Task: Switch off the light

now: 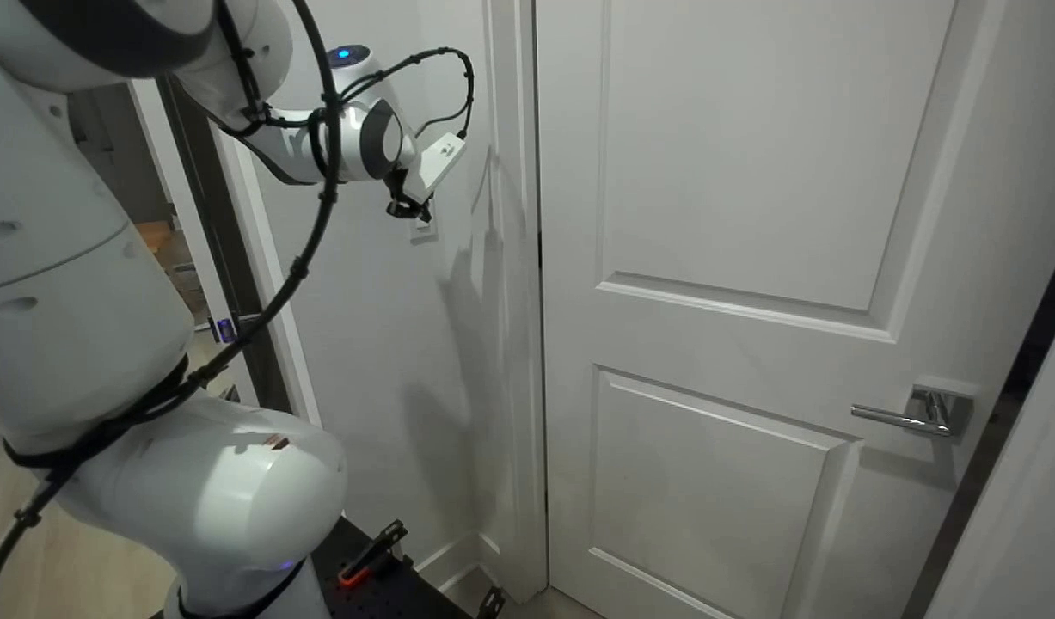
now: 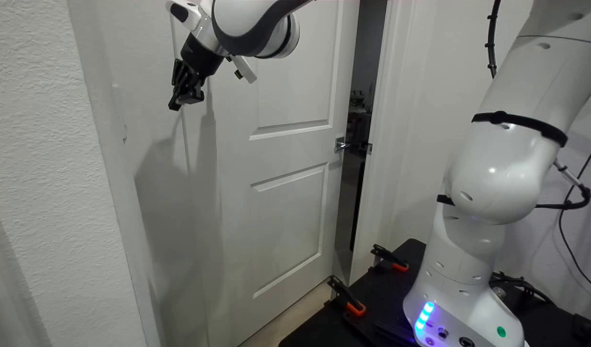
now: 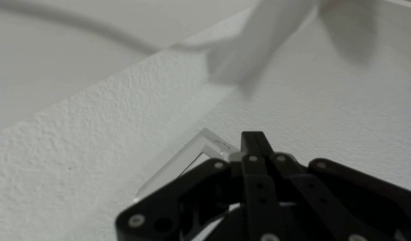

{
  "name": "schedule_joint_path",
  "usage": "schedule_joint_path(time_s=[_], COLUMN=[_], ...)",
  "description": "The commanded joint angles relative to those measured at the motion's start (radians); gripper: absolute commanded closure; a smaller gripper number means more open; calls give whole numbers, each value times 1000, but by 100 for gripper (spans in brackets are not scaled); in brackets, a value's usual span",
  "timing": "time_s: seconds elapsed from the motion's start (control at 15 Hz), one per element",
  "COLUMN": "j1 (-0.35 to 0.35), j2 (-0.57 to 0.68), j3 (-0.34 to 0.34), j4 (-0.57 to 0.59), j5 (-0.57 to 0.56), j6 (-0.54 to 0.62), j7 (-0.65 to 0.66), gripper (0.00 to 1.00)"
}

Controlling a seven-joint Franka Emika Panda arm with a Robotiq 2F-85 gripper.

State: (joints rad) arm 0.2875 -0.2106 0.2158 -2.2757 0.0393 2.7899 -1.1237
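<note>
White textured wall backed most of the wrist view. Black two-finger gripper: fingers pressed together, nothing seen between them. Small white rectangular wall plate, the light switch, sat just beside the fingertips, diagonal in that view, partly covered by the gripper; in an exterior view its lower part showed under the fingers. Touching or not: could not tell. No lamp in view, so the light's state went unconfirmed. Step, as judged: lining up for a press. Main risk was a miss: the tips appeared against bare wall just past the plate's edge, not over the inner white paddle, and the slanted approach could make them skid onto the border. Depth was hard to read, so pushing too far into a rigid wall could crack the plate or stop the arm. Pressing the wrong half could do nothing. Further out, thin black cable looped off the white box-shaped wrist housing near the white door trim; a wrist twist might snag it. White panelled door stood ajar, silver lever door handle well apart from the gripper.
</note>
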Motion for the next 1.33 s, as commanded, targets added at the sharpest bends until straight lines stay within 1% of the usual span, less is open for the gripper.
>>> schedule_joint_path(time_s=[0.0,0.2,0.47,0.73,1.27], j1=[-4,-26,-26,-23,0], j2=[73,121,155,161,191], j3=[-3,12,11,12,28], j4=[14,27,45,65,104], j5=[-83,-125,-167,-208,-198], j6=[105,159,205,245,261], j7=[60,76,100,134,139], gripper=[100,100,100,100,100])
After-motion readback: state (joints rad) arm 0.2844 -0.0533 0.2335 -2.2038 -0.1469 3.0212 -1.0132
